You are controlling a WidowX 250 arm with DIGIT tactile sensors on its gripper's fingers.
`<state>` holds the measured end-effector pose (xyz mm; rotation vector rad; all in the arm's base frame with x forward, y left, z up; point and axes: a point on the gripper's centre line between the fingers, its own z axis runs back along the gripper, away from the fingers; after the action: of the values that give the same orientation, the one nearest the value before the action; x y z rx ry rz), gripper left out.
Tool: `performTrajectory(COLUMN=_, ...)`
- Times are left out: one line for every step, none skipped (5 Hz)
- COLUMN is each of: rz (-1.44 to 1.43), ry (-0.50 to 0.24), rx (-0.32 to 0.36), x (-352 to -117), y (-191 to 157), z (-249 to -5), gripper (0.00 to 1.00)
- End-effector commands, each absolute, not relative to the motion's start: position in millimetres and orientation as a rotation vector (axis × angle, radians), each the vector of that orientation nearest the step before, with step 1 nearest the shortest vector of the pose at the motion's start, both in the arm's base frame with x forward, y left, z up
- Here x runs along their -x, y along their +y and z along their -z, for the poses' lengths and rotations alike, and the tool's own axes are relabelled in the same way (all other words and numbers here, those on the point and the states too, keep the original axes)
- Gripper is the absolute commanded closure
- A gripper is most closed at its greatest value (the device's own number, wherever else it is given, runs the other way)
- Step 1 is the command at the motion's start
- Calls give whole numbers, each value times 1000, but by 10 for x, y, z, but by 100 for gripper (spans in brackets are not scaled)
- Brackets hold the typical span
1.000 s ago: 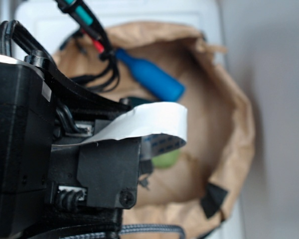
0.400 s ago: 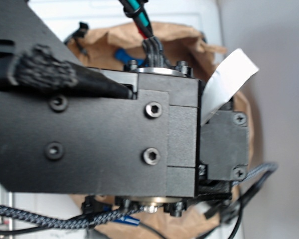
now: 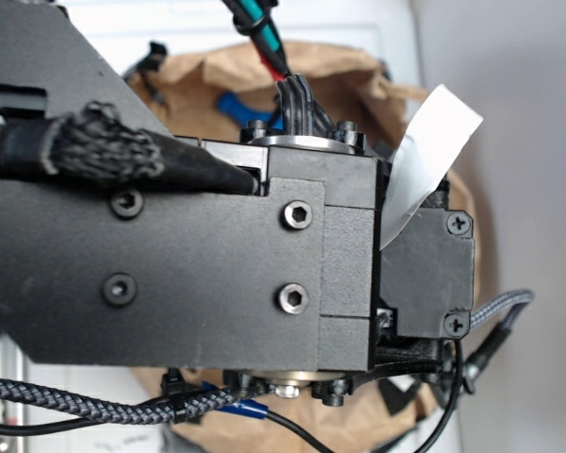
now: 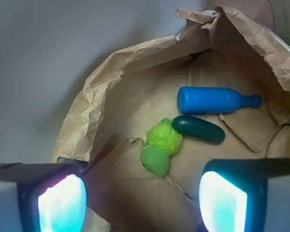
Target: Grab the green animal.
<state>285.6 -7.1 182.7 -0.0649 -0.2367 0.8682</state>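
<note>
Arm housing (image 3: 198, 274): matte black plates, hex socket screws (image 3: 297, 215), Phillips screws on end block. Braided grey-black cable (image 3: 75, 401) below; black sleeved bundle on top. White ribbon strip (image 3: 424, 156). Finger pads (image 4: 62, 203): glowing cyan-white, black frames.

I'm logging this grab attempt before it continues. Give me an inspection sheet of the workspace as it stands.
Surface: crumpled brown paper bag, open, its floor holding all the objects.
Job's things: green animal, fuzzy, two lumps, lying near the bag's middle, not gripped.
Clutter: blue bottle on its side; dark green cucumber-shaped object beside it, its end touching or nearly touching the animal.
Grippers: gripper open, above the bag, fingers either side of the animal in the wrist view.
Cables: braided cable and black wires run along the arm.
Surroundings: arm body blocks most of the exterior view; pale wall beyond.
</note>
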Motion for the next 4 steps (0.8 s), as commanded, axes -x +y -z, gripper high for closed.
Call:
performTrajectory(rz=-881, ry=-272, rx=77, x=-2848, y=25, z=-1939, gripper=0)
performTrajectory(rz=-1006, ry=-285, rx=110, x=-2832, y=148, z=-1697, gripper=0)
performTrajectory(rz=-1031, ry=-247, rx=153, x=-2832, y=240, z=-1528, gripper=0)
performTrajectory(rz=-1060, ry=-171, rx=118, x=-2890, y=329, z=-1290, gripper=0)
